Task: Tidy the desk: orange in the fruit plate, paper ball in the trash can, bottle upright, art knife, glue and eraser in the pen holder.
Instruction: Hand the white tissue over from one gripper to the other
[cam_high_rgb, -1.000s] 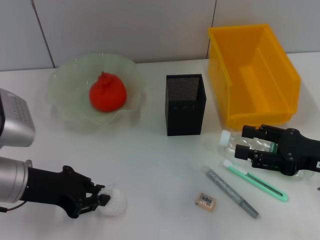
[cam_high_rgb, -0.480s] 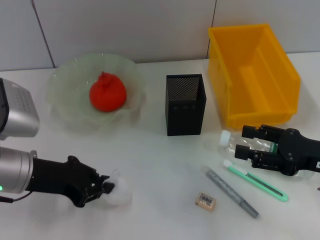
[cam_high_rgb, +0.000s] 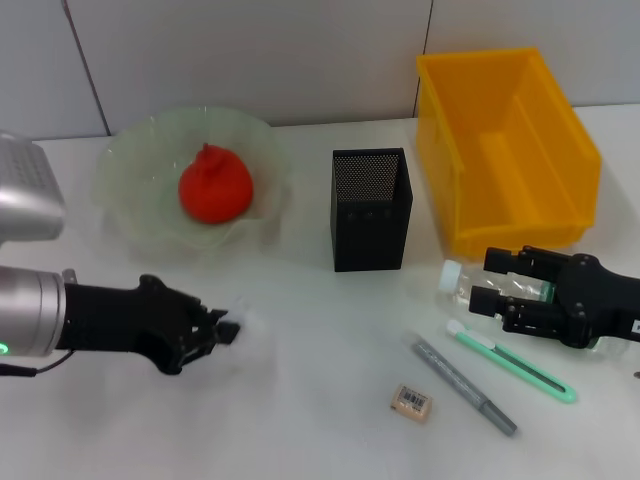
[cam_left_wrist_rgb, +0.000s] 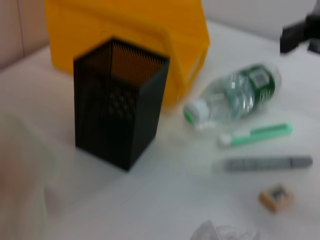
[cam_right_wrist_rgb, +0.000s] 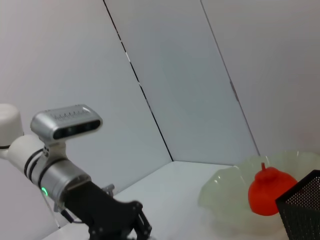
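Note:
My left gripper (cam_high_rgb: 224, 330) hangs just above the table's front left, shut on the white paper ball (cam_high_rgb: 245, 323), which also shows in the left wrist view (cam_left_wrist_rgb: 225, 232). The orange (cam_high_rgb: 213, 190) lies in the pale-green fruit plate (cam_high_rgb: 130, 160). The bottle (cam_high_rgb: 452, 277) lies on its side before the yellow trash can (cam_high_rgb: 505, 140); my right gripper (cam_high_rgb: 490, 285) stands open in the air above it. The green art knife (cam_high_rgb: 520, 365), the grey pen-shaped glue (cam_high_rgb: 462, 385) and the eraser (cam_high_rgb: 411, 401) lie in front. The black mesh pen holder (cam_high_rgb: 370, 210) stands mid-table.
The left wrist view looks over the pen holder (cam_left_wrist_rgb: 120, 100), trash can (cam_left_wrist_rgb: 130, 30), bottle (cam_left_wrist_rgb: 235, 95), art knife (cam_left_wrist_rgb: 257, 134), glue (cam_left_wrist_rgb: 265, 163) and eraser (cam_left_wrist_rgb: 275, 196). In the right wrist view the orange (cam_right_wrist_rgb: 267, 192) shows in the plate (cam_right_wrist_rgb: 225, 192).
My left gripper has lifted the paper ball off the table and carried it up and to the right. The right gripper and the bottle have not moved.

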